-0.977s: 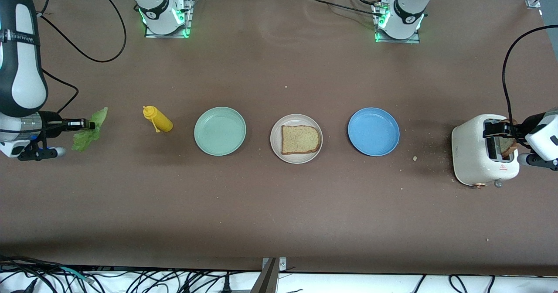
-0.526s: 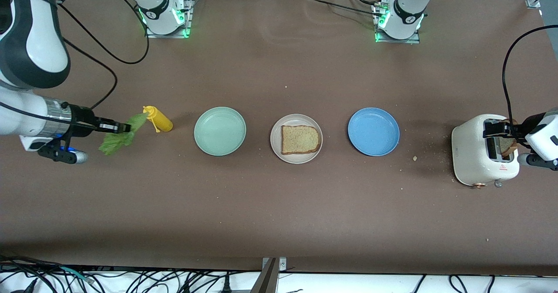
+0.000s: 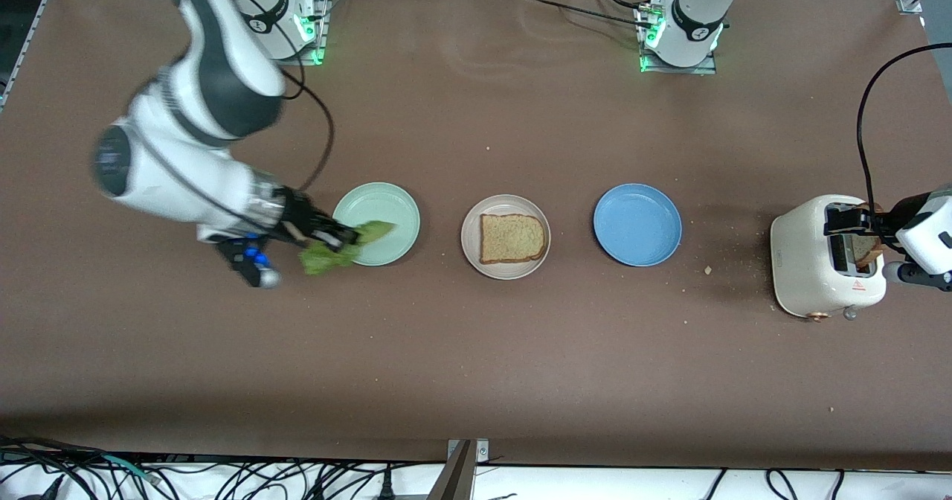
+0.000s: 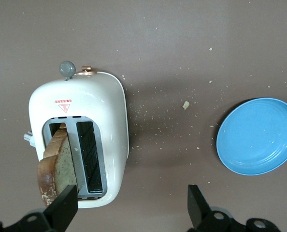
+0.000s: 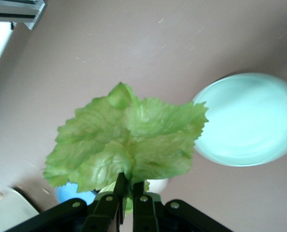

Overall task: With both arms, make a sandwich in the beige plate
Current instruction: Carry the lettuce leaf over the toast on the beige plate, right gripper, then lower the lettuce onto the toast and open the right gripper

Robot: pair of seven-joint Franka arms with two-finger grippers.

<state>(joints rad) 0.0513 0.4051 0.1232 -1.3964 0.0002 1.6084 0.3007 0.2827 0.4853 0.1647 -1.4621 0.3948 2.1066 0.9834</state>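
Your right pincer (image 3: pixel 349 238) pinches the floppy, light lettuce leaf (image 3: pixel 338 250) by its stem over the mint plate (image 3: pixel 387 210); beige plate (image 3: pixel 471 251) waits at 3 o'clock. Left pincer (image 4: pixel 129 208) hangs spread over the toaster (image 3: pixel 807 262).

The table (image 3: pixel 476 351) is a flat dull brown, flecked with pale crumbs near the toaster (image 3: pixel 818 262). The toaster is glossy cream-white with a small red mark, a copper knob and a grey knob. Three plates: mint green (image 3: pixel 387 213), beige (image 3: pixel 506 269) and sky blue (image 3: pixel 637 225). The toast (image 3: pixel 512 238) on the beige plate is speckled tan with a darker brown crust; the slice (image 4: pixel 56 166) in the toaster looks the same. The lettuce (image 5: pixel 126 142) is bright green, veined and crinkly. Both arms are white with black joints; their bases glow green.
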